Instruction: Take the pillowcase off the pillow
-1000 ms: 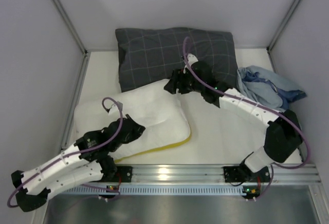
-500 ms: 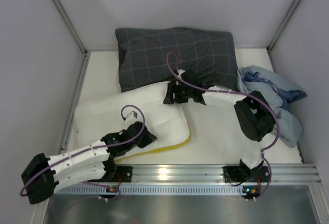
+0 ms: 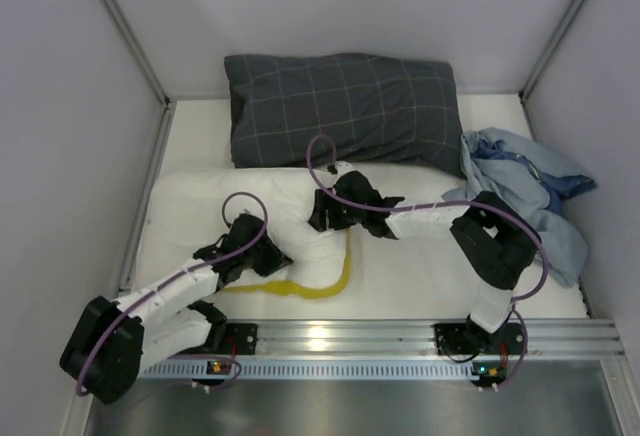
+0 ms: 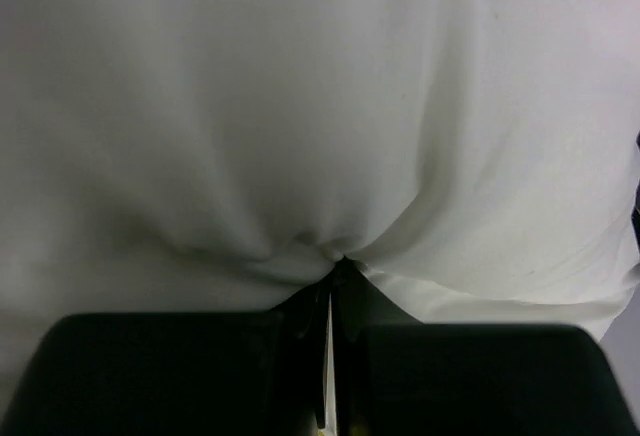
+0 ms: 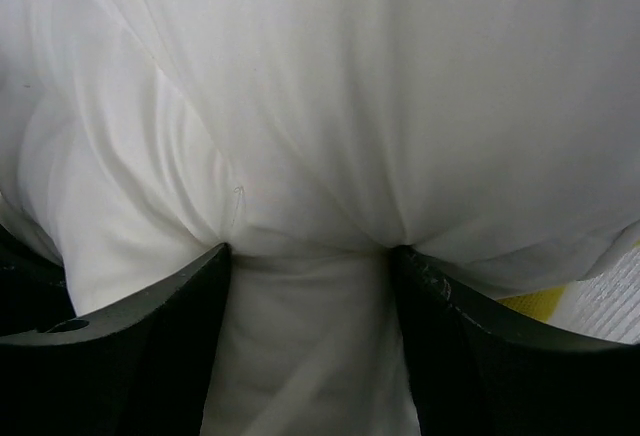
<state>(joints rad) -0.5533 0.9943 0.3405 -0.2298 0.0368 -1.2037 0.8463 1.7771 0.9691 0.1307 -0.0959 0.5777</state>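
The white pillow lies at the left and middle of the table, its yellow piping turned up at the near right end. My left gripper is shut on a thin pinch of pillow cloth at its near edge, the jaws nearly touching in the left wrist view. My right gripper grips a thick fold of the pillow between its jaws. The blue pillowcase lies crumpled at the right, apart from the pillow and both grippers.
A dark grey checked pillow lies along the back. Grey walls close the left, back and right sides. A metal rail runs along the near edge by the arm bases.
My right gripper has come nearer and left, dragging the pillow's right end so it folds and the piping stands up. My left gripper has moved down with its pinch of cloth.
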